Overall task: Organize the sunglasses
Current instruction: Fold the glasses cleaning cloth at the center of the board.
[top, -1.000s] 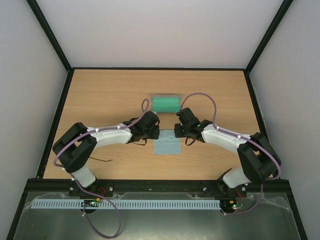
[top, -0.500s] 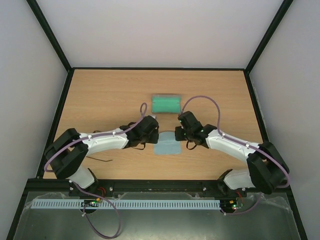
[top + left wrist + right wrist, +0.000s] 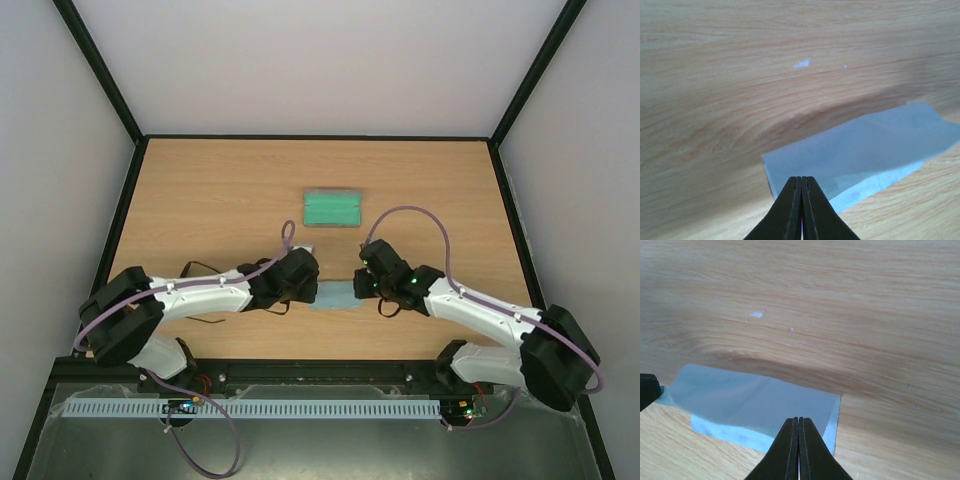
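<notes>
The light blue cloth (image 3: 336, 294) lies on the table between my two grippers, with its far edge lifted and folded toward the front. My left gripper (image 3: 311, 284) is shut on the cloth's left corner (image 3: 865, 145), fingertips together (image 3: 801, 178). My right gripper (image 3: 361, 284) is shut on the cloth's right corner (image 3: 750, 395), fingertips together (image 3: 798, 419). The grey case with green inside (image 3: 332, 209) lies open behind them. A fine dark line in front of the left arm (image 3: 205, 319) looks like part of the sunglasses; another dark part shows behind the arm.
The wooden table (image 3: 200, 190) has a black frame rail round it and white walls on three sides. Both arms stretch low across the near half of the table. A purple cable (image 3: 405, 212) loops above the right arm.
Both grippers have moved toward the near edge, drawing the cloth's far edge with them. The cloth now looks shorter front to back. The case has come into full view.
</notes>
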### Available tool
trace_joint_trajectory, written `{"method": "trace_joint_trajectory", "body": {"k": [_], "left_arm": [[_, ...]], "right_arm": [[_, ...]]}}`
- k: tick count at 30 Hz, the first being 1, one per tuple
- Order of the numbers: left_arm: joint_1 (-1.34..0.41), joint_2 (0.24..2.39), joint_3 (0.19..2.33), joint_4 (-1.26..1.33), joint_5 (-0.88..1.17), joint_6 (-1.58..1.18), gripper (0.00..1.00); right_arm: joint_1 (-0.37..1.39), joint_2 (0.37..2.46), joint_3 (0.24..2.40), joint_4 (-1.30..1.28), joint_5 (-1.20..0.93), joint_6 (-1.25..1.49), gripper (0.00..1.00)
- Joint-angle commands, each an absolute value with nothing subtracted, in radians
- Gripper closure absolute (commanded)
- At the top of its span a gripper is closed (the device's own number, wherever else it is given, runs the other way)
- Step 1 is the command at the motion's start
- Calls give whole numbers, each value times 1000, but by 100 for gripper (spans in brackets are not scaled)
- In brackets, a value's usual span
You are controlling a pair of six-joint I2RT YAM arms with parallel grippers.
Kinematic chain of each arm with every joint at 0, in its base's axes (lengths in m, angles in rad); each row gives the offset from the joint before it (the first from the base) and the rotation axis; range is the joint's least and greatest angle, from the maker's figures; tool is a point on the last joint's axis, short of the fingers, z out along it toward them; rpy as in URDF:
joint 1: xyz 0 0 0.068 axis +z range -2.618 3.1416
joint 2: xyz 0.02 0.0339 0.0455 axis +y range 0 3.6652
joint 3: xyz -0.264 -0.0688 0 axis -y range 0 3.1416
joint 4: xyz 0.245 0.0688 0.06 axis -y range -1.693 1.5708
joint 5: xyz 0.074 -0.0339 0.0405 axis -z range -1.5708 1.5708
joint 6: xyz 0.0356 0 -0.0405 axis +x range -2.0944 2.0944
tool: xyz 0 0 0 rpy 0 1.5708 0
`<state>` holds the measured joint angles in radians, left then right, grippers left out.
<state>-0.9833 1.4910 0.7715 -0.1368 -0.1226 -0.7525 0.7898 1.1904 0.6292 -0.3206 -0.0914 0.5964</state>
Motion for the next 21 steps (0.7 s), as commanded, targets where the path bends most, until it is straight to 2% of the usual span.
{"method": "trace_joint_trajectory", "body": {"k": [1,21], "left_arm": [[-1015,1452,745,-157,-151,-791,98],[-1125,1402,677,-161,-178,-893,98]], "right_arm": [[811,1131,579,-355,-92,651,99],[904,1009,483,-346,-113,780,99]]}}
